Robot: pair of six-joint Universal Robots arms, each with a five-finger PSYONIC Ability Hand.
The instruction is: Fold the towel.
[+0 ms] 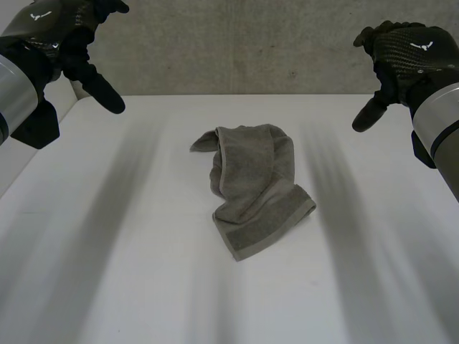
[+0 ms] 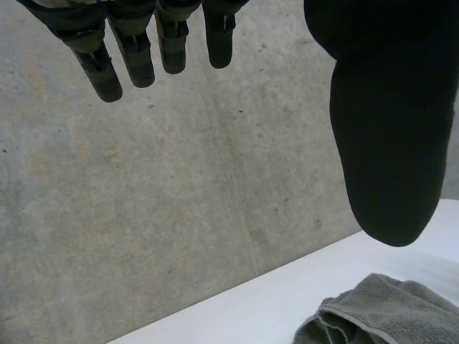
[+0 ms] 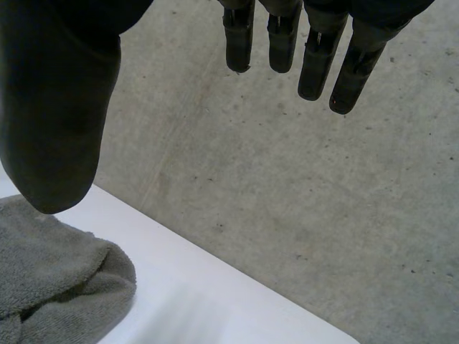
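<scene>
A grey towel (image 1: 253, 186) lies crumpled and loosely bunched in the middle of the white table (image 1: 107, 272), one hemmed end toward the front. My left hand (image 1: 68, 39) hovers high at the far left, open, holding nothing. My right hand (image 1: 398, 54) hangs high at the far right, open and empty too. In the left wrist view straight fingers (image 2: 136, 54) and the thumb (image 2: 391, 143) point past a bunched end of the towel (image 2: 387, 315). From the right wrist, straight fingers (image 3: 315, 61) and thumb (image 3: 54, 122) stand above another part of the towel (image 3: 50, 287).
A grey concrete wall (image 1: 237, 46) stands right behind the table's far edge. Bare white tabletop surrounds the towel on all sides.
</scene>
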